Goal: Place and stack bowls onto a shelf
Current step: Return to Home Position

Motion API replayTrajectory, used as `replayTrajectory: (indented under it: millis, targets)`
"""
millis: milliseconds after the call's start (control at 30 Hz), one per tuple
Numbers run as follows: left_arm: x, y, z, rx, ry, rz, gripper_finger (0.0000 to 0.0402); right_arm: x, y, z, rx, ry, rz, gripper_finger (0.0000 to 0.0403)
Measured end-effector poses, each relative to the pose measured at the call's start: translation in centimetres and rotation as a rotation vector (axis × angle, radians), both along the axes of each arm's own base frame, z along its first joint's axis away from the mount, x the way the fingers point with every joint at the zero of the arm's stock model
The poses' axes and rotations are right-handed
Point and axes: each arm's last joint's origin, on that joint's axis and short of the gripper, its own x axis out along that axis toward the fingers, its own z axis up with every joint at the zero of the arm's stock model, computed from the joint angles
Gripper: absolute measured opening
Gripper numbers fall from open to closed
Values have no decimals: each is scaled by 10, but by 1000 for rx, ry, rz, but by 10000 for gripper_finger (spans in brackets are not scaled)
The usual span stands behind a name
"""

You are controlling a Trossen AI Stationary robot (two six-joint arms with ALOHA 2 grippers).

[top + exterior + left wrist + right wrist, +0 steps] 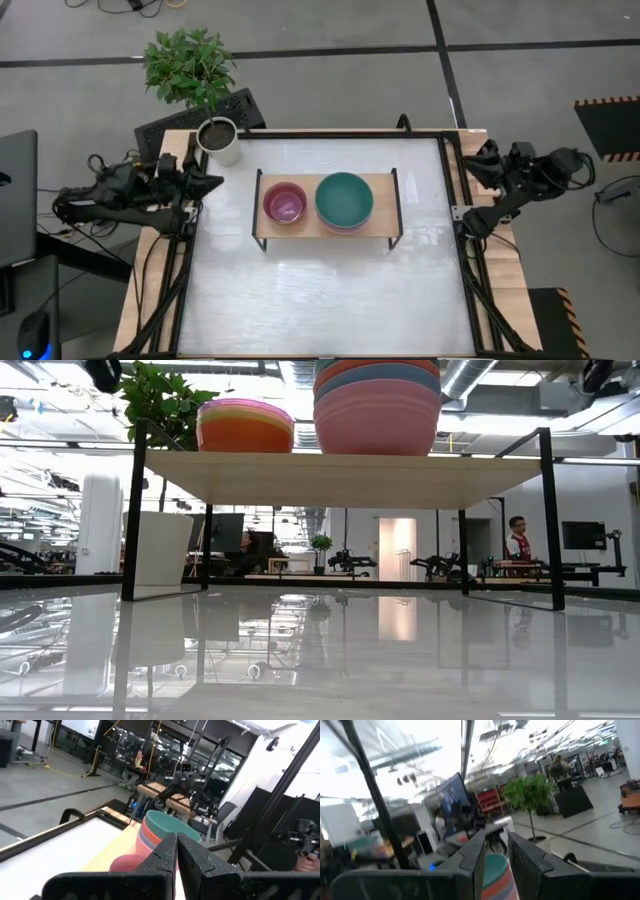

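While you are looking at the table (320,300), the left gripper (176,839) is hanging off its 9 o'clock edge, fingers pressed together on nothing. At 11 o'clock the white plant pot (220,140) is standing. At the centre the shelf (384,225) is carrying two stacks of bowls. The small stack (285,203), purple bowl uppermost, is sitting toward the board's 9 o'clock end. The large stack (345,200), teal bowl uppermost, is sitting just beside it toward 3 o'clock. Off the 3 o'clock edge, the right gripper (495,842) is showing a narrow gap between its fingers, empty.
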Motion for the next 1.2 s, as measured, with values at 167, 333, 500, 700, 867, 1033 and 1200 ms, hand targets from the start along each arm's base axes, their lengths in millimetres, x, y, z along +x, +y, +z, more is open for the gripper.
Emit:
replayTrajectory:
  millis: [167,333,500,700,867,1033,1200]
  targets:
    - [7,0,-21,-17,22,-2,0,11,6,-14,17,40,24,113]
    - [16,-2,-50,-65,18,-29,0,26,14,-32,27,55,59,113]
    - [22,-2,-76,-76,1,-35,0,37,20,-42,17,27,53,113]
    - [21,-2,-92,-83,6,-36,0,46,25,-54,-17,6,70,113]
    - [16,-2,-97,-39,-17,-32,0,52,29,-64,-50,6,82,113]
    - [14,-2,-106,-22,-22,-28,0,60,33,-80,-72,50,83,113]
    - [13,-2,-108,-13,-33,-49,0,65,38,-88,-121,-65,157,113]
